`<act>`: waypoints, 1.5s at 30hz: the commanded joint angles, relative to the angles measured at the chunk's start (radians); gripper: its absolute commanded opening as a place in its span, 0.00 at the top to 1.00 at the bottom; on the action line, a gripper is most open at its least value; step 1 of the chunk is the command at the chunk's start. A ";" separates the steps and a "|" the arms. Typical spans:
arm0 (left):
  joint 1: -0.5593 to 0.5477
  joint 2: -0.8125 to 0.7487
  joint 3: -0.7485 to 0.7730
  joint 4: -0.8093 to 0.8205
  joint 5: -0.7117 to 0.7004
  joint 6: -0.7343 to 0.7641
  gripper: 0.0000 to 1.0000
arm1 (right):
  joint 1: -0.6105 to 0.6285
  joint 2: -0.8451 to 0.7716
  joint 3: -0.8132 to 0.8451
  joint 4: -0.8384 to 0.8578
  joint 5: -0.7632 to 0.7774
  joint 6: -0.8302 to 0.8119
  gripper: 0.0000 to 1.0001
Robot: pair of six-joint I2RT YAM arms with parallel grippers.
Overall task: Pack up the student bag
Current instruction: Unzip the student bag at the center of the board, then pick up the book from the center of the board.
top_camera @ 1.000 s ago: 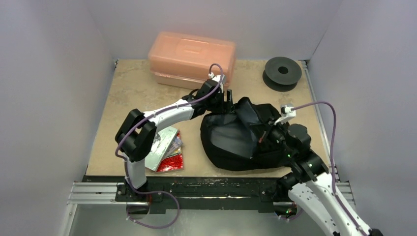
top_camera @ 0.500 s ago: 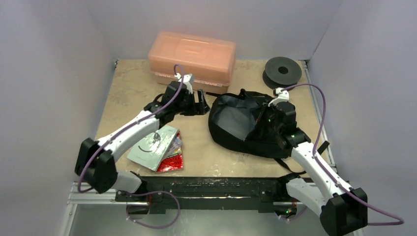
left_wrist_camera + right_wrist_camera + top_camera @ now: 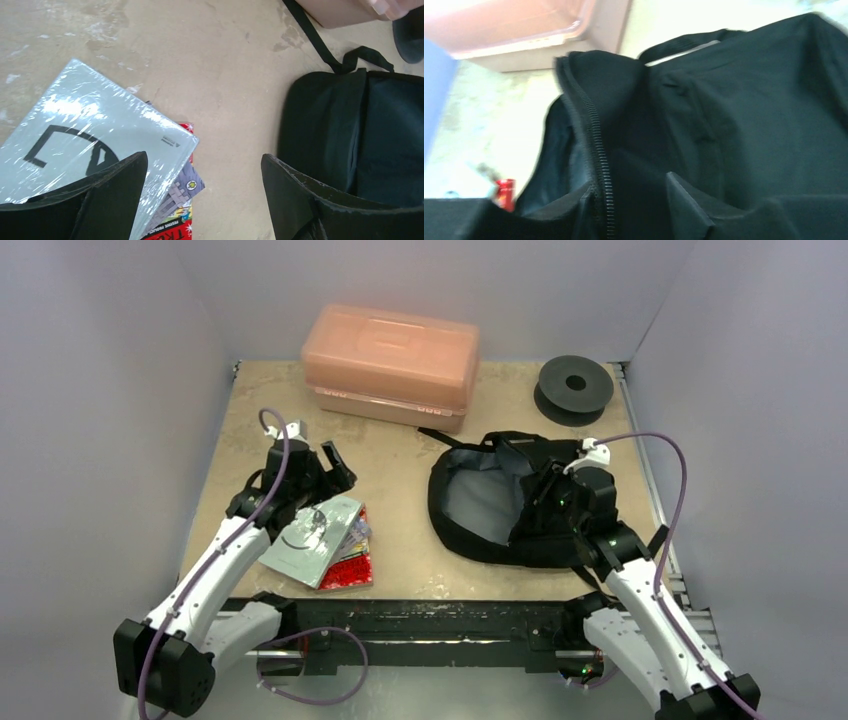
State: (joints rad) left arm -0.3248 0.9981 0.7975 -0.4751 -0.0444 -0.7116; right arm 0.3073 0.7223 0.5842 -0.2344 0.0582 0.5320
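the white-shelled left arm (image 3: 215, 568) and right arm (image 3: 645, 602) are showing black joints, each trailing a purple cable (image 3: 683, 475) to a small white connector (image 3: 596, 451) at the wrist; both are carrying matte black wedge-shaped jaws, the left pair looking scuffed at the edges.

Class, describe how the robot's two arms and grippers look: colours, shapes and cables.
The left arm and right arm have white links between bulky black joints; a purple cable loops along each. The left gripper and right gripper are black, each with two wedge-shaped fingers.
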 commanded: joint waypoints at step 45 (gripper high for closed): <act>0.524 0.332 0.190 -0.151 -0.109 -0.007 0.00 | 0.545 1.343 0.617 0.698 -0.514 0.544 0.34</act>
State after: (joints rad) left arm 0.1852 1.2861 0.9398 -0.6594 -0.1589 -0.7639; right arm 0.8570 2.0605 1.1633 0.4194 -0.4450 1.0531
